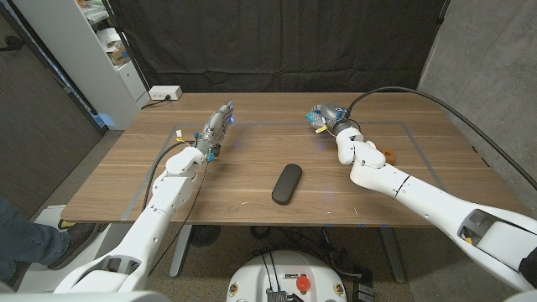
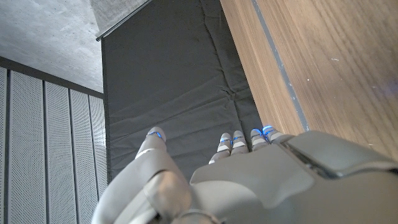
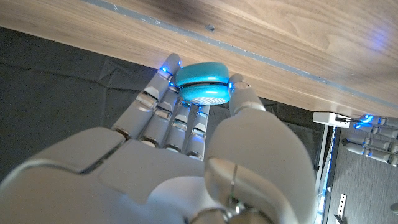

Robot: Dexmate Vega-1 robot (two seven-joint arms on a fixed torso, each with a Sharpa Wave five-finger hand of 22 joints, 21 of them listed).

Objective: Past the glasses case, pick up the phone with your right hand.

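Observation:
A black glasses case [image 1: 287, 183] lies in the middle of the table. Beyond it, toward the far side, my right hand [image 1: 333, 122] pinches a turquoise phone [image 1: 320, 120] between thumb and fingers. The right wrist view shows the phone [image 3: 200, 83] end-on, with fingertips [image 3: 170, 64] on one side and the thumb on the other, and the wooden table [image 3: 280, 31] behind it. The phone does not touch the table. My left hand [image 1: 215, 131] is just left of the middle, fingers stretched out and apart, holding nothing. The left wrist view shows its palm side.
A small orange object [image 1: 390, 156] lies on the table by my right forearm. A white power strip [image 1: 165, 93] sits at the back left corner. Grey tape lines [image 1: 419, 143] mark a rectangle on the tabletop. A person's leg [image 1: 25, 239] shows at the lower left.

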